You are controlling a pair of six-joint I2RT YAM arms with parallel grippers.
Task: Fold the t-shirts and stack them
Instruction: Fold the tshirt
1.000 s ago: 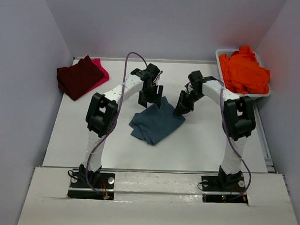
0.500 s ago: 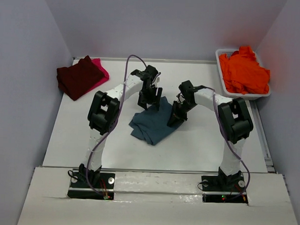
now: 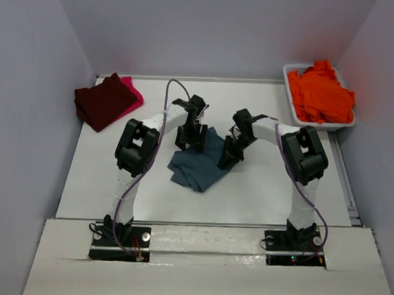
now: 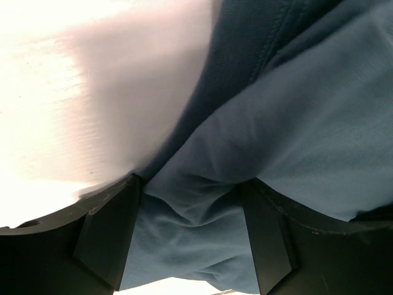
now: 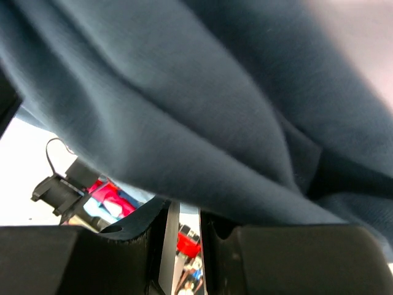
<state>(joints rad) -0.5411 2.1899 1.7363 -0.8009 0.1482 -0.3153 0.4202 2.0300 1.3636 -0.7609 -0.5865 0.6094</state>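
A slate teal-blue t-shirt lies bunched mid-table. My left gripper is down on its far edge; in the left wrist view this gripper is open, its fingers astride a fold of the blue cloth. My right gripper is at the shirt's right edge. In the right wrist view its jaws are nearly together, the blue cloth draped over them and hiding the tips. At the far left a dark maroon t-shirt lies folded on a bright pink one. Orange t-shirts fill the tub.
The white plastic tub stands at the far right corner. Grey walls close in the table on the left, back and right. Both arm bases are bolted at the near edge.
The right gripper has moved nearer and slightly left at the shirt's right edge; the shirt is about as wide as before. The left gripper has dropped onto the shirt's far edge.
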